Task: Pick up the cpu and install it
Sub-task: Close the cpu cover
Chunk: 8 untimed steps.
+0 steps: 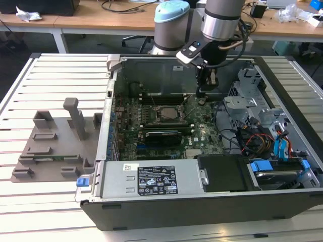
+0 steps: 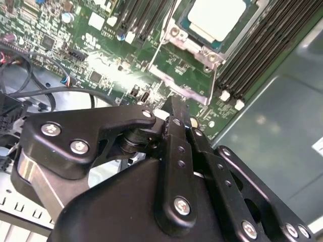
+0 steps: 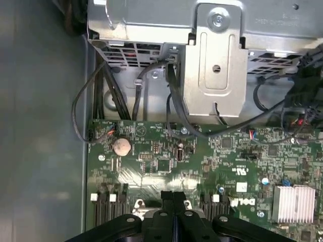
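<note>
Smooth square silver cpu (image 2: 217, 17) sits inside metal frame (image 2: 186, 43).

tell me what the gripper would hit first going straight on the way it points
Probably the green motherboard beside the socket frame, not the cpu seated in it; the gripper's depth above the board is unclear.

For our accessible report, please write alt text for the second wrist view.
The black gripper, jaws closed, is in the foreground above a green motherboard. Beyond it, the silver cpu lies inside its metal socket frame, between rows of black memory slots.
</note>
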### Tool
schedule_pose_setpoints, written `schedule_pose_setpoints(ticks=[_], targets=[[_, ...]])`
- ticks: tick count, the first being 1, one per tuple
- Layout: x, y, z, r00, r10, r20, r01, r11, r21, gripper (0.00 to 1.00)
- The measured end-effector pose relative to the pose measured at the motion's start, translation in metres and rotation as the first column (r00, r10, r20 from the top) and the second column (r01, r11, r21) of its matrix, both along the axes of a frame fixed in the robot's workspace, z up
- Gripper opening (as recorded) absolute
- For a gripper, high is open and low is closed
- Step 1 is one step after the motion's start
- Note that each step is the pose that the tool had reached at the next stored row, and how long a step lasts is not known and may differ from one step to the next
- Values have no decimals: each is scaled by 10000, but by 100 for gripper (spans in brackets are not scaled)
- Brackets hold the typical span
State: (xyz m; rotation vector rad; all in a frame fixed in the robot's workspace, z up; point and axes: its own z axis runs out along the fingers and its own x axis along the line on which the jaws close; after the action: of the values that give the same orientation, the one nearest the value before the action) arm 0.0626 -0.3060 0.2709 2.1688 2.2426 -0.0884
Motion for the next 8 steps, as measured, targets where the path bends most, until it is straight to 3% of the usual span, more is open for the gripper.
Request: schedule_pose_setpoints(ticks=[8], targets=[[13, 0, -146, 10000, 59, -11, -59, 10000, 3, 11]])
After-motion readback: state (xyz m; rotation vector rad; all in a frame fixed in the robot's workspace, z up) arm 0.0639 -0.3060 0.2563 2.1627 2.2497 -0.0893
